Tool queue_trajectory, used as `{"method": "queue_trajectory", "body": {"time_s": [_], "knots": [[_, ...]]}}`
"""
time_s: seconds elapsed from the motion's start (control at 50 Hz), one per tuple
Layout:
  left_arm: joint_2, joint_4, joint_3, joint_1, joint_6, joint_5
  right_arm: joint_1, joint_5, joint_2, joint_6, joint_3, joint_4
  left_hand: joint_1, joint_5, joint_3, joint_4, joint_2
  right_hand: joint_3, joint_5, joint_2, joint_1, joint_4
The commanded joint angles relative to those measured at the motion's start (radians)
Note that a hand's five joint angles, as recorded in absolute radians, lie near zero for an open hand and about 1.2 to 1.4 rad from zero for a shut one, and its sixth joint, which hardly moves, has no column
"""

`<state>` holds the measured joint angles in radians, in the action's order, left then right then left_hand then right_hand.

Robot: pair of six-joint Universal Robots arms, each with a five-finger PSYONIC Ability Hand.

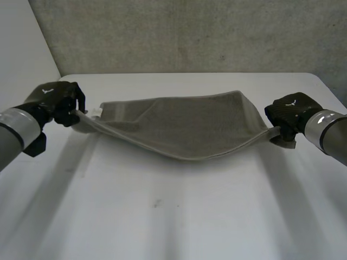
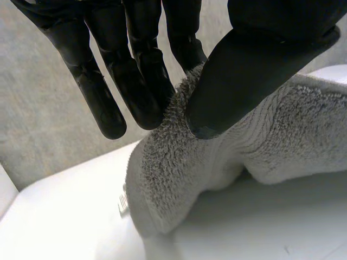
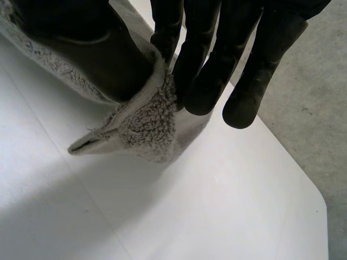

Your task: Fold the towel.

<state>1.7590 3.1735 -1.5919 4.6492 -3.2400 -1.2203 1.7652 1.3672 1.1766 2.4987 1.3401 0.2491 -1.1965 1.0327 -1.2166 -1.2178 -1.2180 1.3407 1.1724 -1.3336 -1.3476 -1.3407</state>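
A grey towel (image 1: 184,124) hangs stretched between my two hands above the white table (image 1: 173,216), sagging in the middle, its far part resting on the table. My left hand (image 1: 62,100) pinches the towel's left corner (image 2: 173,162) between its thumb (image 2: 244,70) and fingers (image 2: 141,81). My right hand (image 1: 290,114) pinches the right corner (image 3: 146,122) the same way, thumb (image 3: 92,54) against fingers (image 3: 206,70). A small white label (image 1: 96,111) shows at the left corner.
A grey concrete wall (image 1: 184,32) stands behind the table's far edge. The table's right edge (image 3: 309,184) lies just beyond my right hand. White tabletop spreads in front of the towel.
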Motion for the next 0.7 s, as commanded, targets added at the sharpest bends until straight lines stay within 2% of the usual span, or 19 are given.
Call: {"method": "queue_trajectory", "body": {"time_s": [0.02,0.14,0.22,0.26,0.38,0.44,0.48,0.5,0.54,0.58,0.6,0.64,0.66,0.7], "knots": [[-0.117,-0.009,-0.005,0.025,0.0,0.01,-0.024,-0.005,0.067,0.014,-0.022,0.024,-0.2,0.189,-0.18,-0.178,-0.178,0.056,0.049,-0.063,-0.049,-0.056],[-0.245,-0.039,0.05,0.02,0.005,0.01,-0.049,-0.002,0.238,0.061,-0.12,0.093,-0.2,0.189,-0.18,-0.178,-0.178,0.056,0.049,-0.063,-0.049,-0.056],[-0.292,-0.078,0.081,0.016,0.006,0.01,-0.059,-0.003,0.273,0.104,-0.193,0.162,-0.2,0.189,-0.18,-0.178,-0.178,0.056,0.049,-0.063,-0.049,-0.056],[-0.308,-0.095,0.092,0.014,0.006,0.01,-0.081,-0.011,0.291,0.108,-0.235,0.247,-0.2,0.189,-0.18,-0.178,-0.178,0.056,0.049,-0.063,-0.049,-0.056],[-0.303,-0.112,0.086,0.011,0.0,0.01,-0.107,-0.019,0.282,0.1,-0.245,0.345,-0.2,0.189,-0.18,-0.178,-0.178,0.056,0.049,-0.063,-0.049,-0.056],[-0.262,-0.11,0.07,0.008,-0.001,0.01,-0.109,-0.017,0.23,0.091,-0.226,0.36,-0.2,0.189,-0.18,-0.178,-0.178,0.056,0.049,-0.063,-0.049,-0.056],[-0.152,-0.109,0.062,0.006,-0.003,0.008,-0.099,-0.004,0.142,0.051,-0.219,0.363,-0.2,0.189,-0.18,-0.178,-0.178,0.056,0.049,-0.063,-0.049,-0.056],[-0.151,-0.109,0.062,0.006,-0.003,0.008,-0.099,-0.003,0.141,0.051,-0.219,0.363,-0.2,0.189,-0.18,-0.178,-0.178,0.056,0.049,-0.063,-0.049,-0.056],[-0.095,-0.109,0.072,0.003,-0.009,0.008,-0.093,0.009,0.045,-0.016,-0.232,0.361,-0.2,0.189,-0.18,-0.178,-0.178,0.056,0.049,-0.063,-0.049,-0.056],[0.014,-0.109,0.108,-0.019,-0.044,0.007,-0.089,0.016,-0.004,-0.043,-0.246,0.36,-0.2,0.189,-0.18,-0.178,-0.178,0.056,0.049,-0.063,-0.049,-0.056],[0.014,-0.109,0.109,-0.02,-0.044,0.007,-0.089,0.016,-0.005,-0.043,-0.246,0.36,-0.2,0.189,-0.18,-0.178,-0.178,0.056,0.049,-0.063,-0.049,-0.056],[0.144,-0.113,0.214,-0.068,-0.102,-0.008,-0.076,0.065,-0.114,-0.057,-0.358,0.34,-0.2,0.189,-0.18,-0.178,-0.178,0.056,0.049,-0.063,-0.049,-0.056],[0.145,-0.113,0.214,-0.069,-0.103,-0.008,-0.076,0.066,-0.115,-0.057,-0.358,0.34,-0.2,0.189,-0.18,-0.178,-0.178,0.056,0.049,-0.063,-0.049,-0.056],[0.244,-0.127,0.387,-0.107,-0.124,-0.033,-0.04,0.122,-0.233,-0.054,-0.563,0.299,-0.2,0.189,-0.18,-0.178,-0.178,0.056,0.049,-0.063,-0.049,-0.056]]}}
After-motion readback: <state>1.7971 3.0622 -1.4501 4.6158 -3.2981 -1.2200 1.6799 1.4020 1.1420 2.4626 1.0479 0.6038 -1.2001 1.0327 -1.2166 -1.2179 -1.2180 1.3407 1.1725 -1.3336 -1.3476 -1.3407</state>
